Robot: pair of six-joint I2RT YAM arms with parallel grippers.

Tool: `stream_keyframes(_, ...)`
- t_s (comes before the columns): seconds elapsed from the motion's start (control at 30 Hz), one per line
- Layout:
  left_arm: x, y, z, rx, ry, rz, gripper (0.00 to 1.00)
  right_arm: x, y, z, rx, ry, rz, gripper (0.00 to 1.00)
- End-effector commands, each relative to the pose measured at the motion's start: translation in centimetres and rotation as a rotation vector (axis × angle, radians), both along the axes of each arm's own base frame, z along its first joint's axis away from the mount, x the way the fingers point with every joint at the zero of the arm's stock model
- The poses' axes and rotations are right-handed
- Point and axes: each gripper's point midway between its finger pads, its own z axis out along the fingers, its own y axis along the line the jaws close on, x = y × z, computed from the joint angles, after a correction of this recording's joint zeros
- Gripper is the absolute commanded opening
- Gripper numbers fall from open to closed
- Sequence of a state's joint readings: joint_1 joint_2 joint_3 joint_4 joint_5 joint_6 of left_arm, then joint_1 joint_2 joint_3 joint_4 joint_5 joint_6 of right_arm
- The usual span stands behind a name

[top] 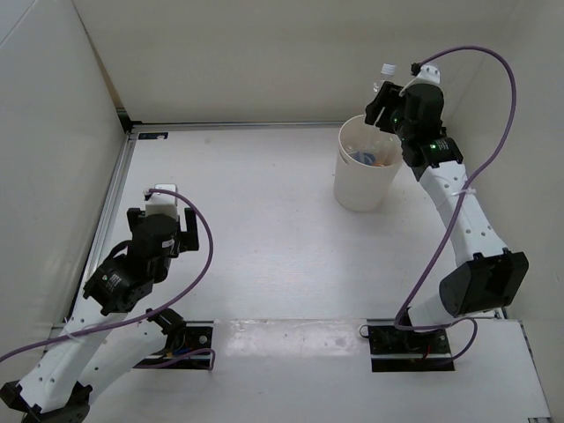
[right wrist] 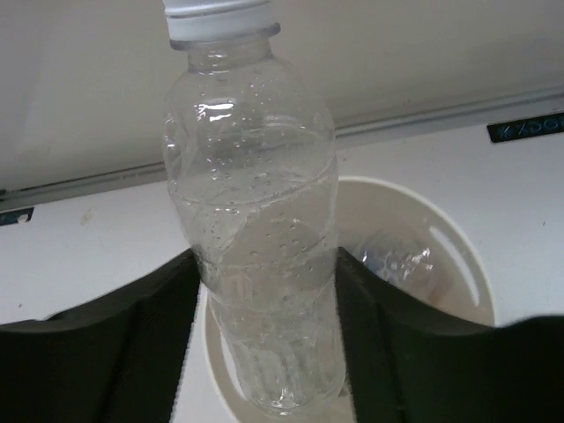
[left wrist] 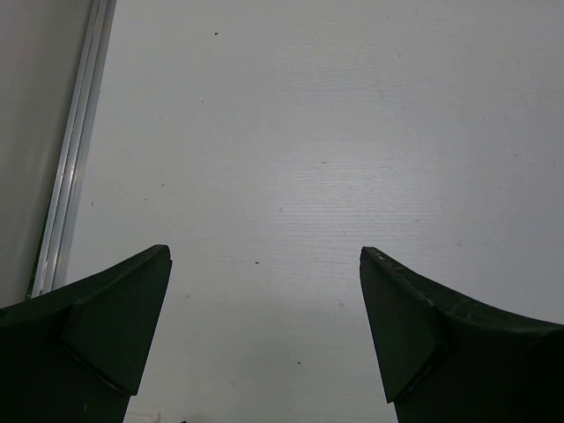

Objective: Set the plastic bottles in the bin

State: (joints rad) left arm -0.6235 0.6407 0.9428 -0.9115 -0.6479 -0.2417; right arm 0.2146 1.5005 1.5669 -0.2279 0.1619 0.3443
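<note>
Left gripper (top: 165,231) hanging wide apart above the table (top: 264,247), gripping nothing, off-white bin (top: 357,189) standing right of centre, other bottles (top: 366,158) lying inside it, right gripper (top: 384,104) clamping the plain clear bottle (right wrist: 254,203) upright over the bin's mouth.

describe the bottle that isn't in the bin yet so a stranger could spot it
Find the white bin at the table's far right. Just over it, the right gripper holds a bottle. It is clear, white-capped and unlabelled, unlike the blue and orange ones inside.
</note>
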Motion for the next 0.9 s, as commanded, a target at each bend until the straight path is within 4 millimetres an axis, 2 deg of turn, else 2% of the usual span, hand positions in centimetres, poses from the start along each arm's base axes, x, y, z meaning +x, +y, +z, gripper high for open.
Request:
stream_keyframes(0.0, 0.3, -0.3, 0.1, 0.001, 0.0, -0.006, 0.99, -2.1, -1.1, 2.5, -0.018, -0.026, -0.032, 0.7)
stream_keyframes(0.03, 0.3, -0.2, 0.0, 0.004, 0.006, -0.004, 0.99, -2.6, -1.1, 3.6, -0.012, -0.045, -0.034, 0.88)
stream_keyframes(0.07, 0.4, -0.2, -0.1, 0.006, 0.009, -0.002, 0.99, -2.8, -1.6, 3.7, -0.017, -0.045, -0.058, 0.9)
stream_keyframes(0.2, 0.3, -0.2, -0.1, 0.006, 0.006, 0.002, 0.99, -5.1, -2.9, 5.6, -0.052, -0.089, -0.102, 0.9)
stream_keyframes(0.23, 0.4, -0.2, -0.1, 0.009, 0.008, 0.004, 0.99, -5.4, -3.5, 5.6, -0.054, -0.085, -0.126, 0.9)
stream_keyframes(0.27, 0.4, -0.1, 0.0, 0.01, 0.006, 0.005, 0.99, -6.6, -3.9, 6.8, -0.048, -0.114, -0.136, 0.9)
stream_keyframes(0.33, 0.4, -0.1, 0.0, 0.009, 0.008, 0.01, 0.99, -7.5, -4.4, 5.8, -0.06, -0.093, -0.164, 0.9)
stream_keyframes(0.37, 0.4, -0.1, -0.2, 0.014, 0.015, 0.01, 0.99, -8.9, -4.7, 6.5, -0.061, -0.114, -0.168, 0.9)
stream_keyframes(0.43, 0.4, 0.2, -0.1, 0.015, 0.007, 0.031, 0.99, -10.2, -5.0, 5.5, -0.085, -0.093, -0.197, 0.9)
stream_keyframes(0.47, 0.4, 0.3, -0.1, 0.013, 0.005, 0.036, 0.99, -11.9, -5.4, 5.7, -0.074, -0.102, -0.21, 0.9)
stream_keyframes(0.53, 0.4, 0.5, 0.0, 0.014, -0.006, 0.043, 0.99, -13.9, -5.7, 3.6, -0.067, -0.054, -0.242, 0.9)
stream_keyframes(0.57, 0.4, 0.4, 0.1, 0.011, -0.009, 0.042, 0.99, -15.1, -5.8, 3.7, -0.053, -0.061, -0.241, 0.9)
stream_keyframes(0.63, 0.5, 0.6, 0.2, 0.011, -0.017, 0.053, 0.99, -16.8, -5.8, 1.1, -0.06, 0.014, -0.22, 0.9)
stream_keyframes(0.67, 0.5, 0.7, 0.1, 0.007, -0.016, 0.058, 0.99, -17.8, -5.2, 1.0, -0.047, 0.019, -0.166, 0.9)
stream_keyframes(0.7, 0.5, 0.6, 0.1, 0.011, -0.014, 0.057, 0.99, -18.9, -5.4, 0.5, -0.043, 0.038, -0.153, 0.9)
stream_keyframes(0.73, 0.6, 0.7, 0.1, 0.008, -0.017, 0.061, 0.99, -19.6, -5.4, -1.7, -0.062, 0.1, -0.137, 0.9)
stream_keyframes(0.77, 0.6, 0.6, 0.1, 0.009, -0.015, 0.063, 0.99, -20.1, -5.2, -2.3, -0.05, 0.12, -0.111, 0.9)
stream_keyframes(0.8, 0.6, 0.7, 0.1, 0.012, -0.015, 0.064, 0.99, -21.8, -5.0, -2.9, -0.029, 0.128, -0.081, 0.9)
stream_keyframes(0.87, 0.7, 0.7, 0.0, 0.014, -0.014, 0.065, 0.99, -23.0, -4.6, -5.8, -0.029, 0.192, -0.033, 0.9)
